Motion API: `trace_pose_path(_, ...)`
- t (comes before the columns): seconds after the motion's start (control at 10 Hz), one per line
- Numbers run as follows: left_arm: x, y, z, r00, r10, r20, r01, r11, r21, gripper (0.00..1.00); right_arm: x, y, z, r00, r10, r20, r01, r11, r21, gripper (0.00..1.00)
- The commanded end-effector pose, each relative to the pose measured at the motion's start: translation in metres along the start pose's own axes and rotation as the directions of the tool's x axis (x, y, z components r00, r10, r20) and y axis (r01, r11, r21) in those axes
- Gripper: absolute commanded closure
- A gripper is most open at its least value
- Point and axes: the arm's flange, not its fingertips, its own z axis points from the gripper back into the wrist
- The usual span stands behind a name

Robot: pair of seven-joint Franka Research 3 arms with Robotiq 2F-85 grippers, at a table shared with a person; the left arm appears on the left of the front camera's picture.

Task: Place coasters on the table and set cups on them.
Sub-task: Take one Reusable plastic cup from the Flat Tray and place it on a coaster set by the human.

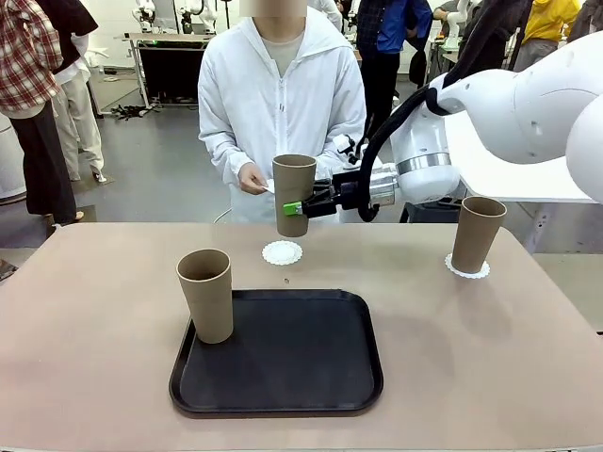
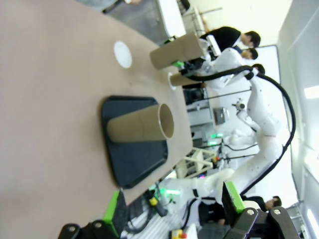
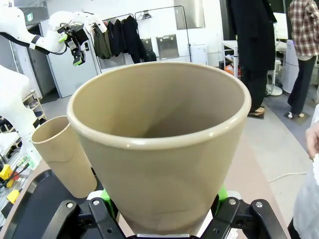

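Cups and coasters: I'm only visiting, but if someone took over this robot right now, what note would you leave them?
Right gripper: fingers shut on a cup, held in the air close above the bare middle coaster.
Left gripper: open, empty.
Done: another cup stands on the right-hand coaster.
Left: set the held cup down on its coaster; the third cup stands on the black tray, with no coaster for it on the table. The person's hand holds something small and white.
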Motion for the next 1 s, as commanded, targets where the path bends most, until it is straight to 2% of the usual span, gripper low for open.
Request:
trace_pose_path(0.0, 0.0, 0.0, 0.001, 1.0, -0.012, 0.008, 0.012, 1.0, -0.016, 0.0, 0.003, 0.003, 0.002, 1.0, 0.006, 0.004, -0.006, 1.0, 0.003, 0.76)
trace_pose_path(0.3, 0.0, 0.0, 0.001, 1.0, -0.012, 0.008, 0.012, 1.0, -0.016, 0.0, 0.003, 0.003, 0.002, 1.0, 0.006, 0.004, -0.006, 1.0, 0.003, 0.76)
trace_pose_path(0.4, 0.0, 0.0, 0.001, 1.0, -0.012, 0.008, 0.012, 1.0, -0.016, 0.0, 0.0, 0.0, 0.001, 1.0, 0.001, 0.001, -0.001, 1.0, 0.0, 0.17)
trace_pose_path(0.5, 0.0, 0.0, 0.001, 1.0, -0.012, 0.008, 0.012, 1.0, -0.016, 0.0, -0.004, -0.004, -0.003, 0.995, 0.055, -0.082, -0.055, 0.998, 0.003, 0.17)
trace_pose_path(0.8, 0.0, 0.0, 0.001, 1.0, -0.012, 0.008, 0.012, 1.0, -0.016, 0.0, -0.024, -0.034, -0.027, 0.989, 0.107, -0.099, -0.101, 0.993, 0.058, 0.17)
trace_pose_path(0.9, 0.0, 0.0, 0.001, 1.0, -0.012, 0.008, 0.012, 1.0, -0.016, 0.0, -0.03, -0.039, -0.032, 0.988, 0.13, -0.079, -0.123, 0.989, 0.086, 0.17)
